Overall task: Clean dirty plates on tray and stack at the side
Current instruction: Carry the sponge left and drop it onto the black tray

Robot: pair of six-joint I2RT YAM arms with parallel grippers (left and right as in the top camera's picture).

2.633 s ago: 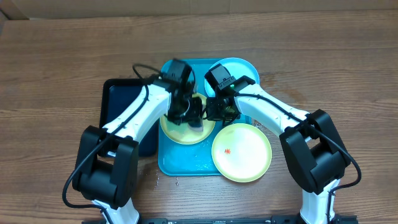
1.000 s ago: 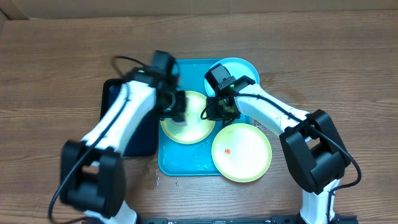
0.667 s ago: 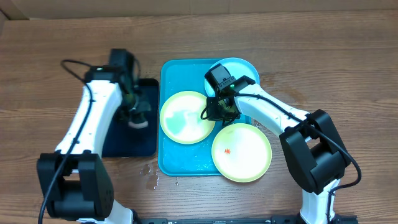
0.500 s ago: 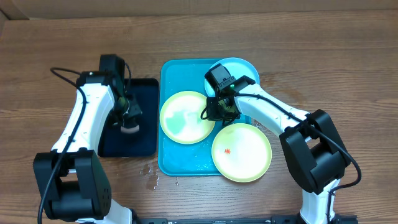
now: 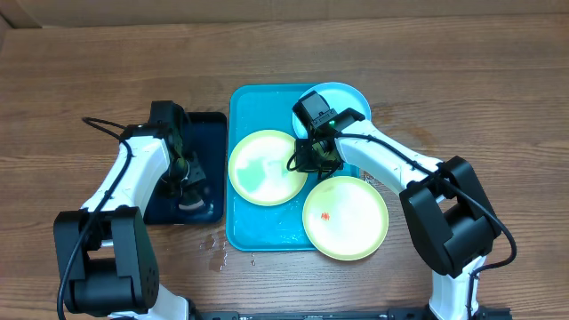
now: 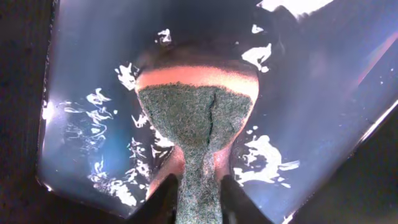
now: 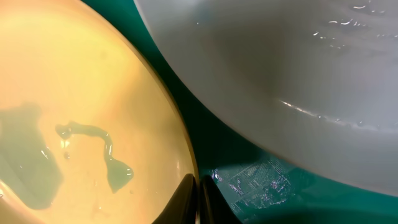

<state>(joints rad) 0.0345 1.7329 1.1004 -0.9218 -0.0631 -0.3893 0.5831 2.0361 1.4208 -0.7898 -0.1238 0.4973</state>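
Clamping its jaws together on the right rim of the wet yellow-green plate, the right gripper is sitting over the turquoise tray. The second yellow-green plate is overhanging the tray's front right corner, and the light blue plate is lying at back right. The left gripper is hanging over the black tray with the sponge between its fingers; can't tell if gripped or loose.

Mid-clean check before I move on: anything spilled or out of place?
Yes. Water drops lie on the table off the near left corner of the tray, and the speckled plate overhangs its right rim.
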